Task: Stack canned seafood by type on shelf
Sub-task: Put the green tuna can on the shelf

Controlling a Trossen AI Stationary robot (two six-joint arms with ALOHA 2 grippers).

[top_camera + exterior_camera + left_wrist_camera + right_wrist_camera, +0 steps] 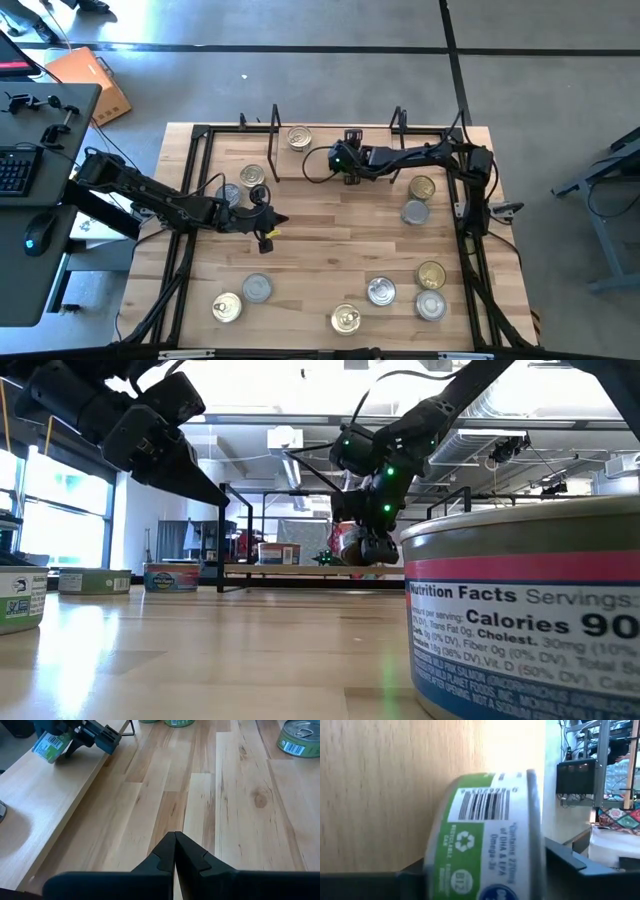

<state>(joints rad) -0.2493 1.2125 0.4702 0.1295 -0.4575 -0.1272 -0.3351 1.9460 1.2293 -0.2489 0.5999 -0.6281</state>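
1. The right gripper, at the end of the dark right arm, is hanging over the low light-wood shelf with thin black wire uprights at the table's far edge.
2. Between its fingers it is carrying a short round metal tin with a green-and-white barcode label, turned on its side; the right wrist view shows dark fingers on both sides of the tin, though whether they are pressing on it or standing just clear cannot be told.
3. A gold-lidded tin is sitting on the shelf's left part.
4. The left gripper is hovering over the pale wooden table left of centre, its fingertips pressed together on nothing.
5. Other gold- and silver-lidded tins are lying scattered: two just behind the left gripper, two to the right, and six along the near edge.
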